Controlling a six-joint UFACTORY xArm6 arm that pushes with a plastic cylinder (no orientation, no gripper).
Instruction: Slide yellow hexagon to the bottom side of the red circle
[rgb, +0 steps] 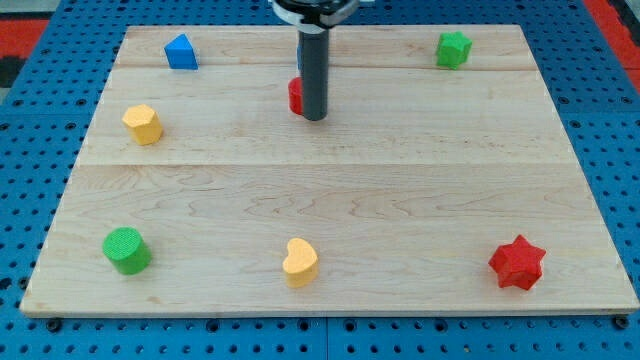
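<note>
The yellow hexagon (143, 123) sits near the board's left edge, in the upper half. The red circle (296, 96) is at the top centre, mostly hidden behind my rod; only its left edge shows. My tip (314, 117) rests on the board right beside the red circle's right and lower side, seemingly touching it. The tip is far to the right of the yellow hexagon.
A blue block (181, 52) lies at the upper left and a green block (453, 48) at the upper right. A green cylinder (127, 250) is at the lower left, a yellow heart (300, 262) at the bottom centre, a red star (517, 263) at the lower right. The wooden board (330, 190) lies on a blue pegboard.
</note>
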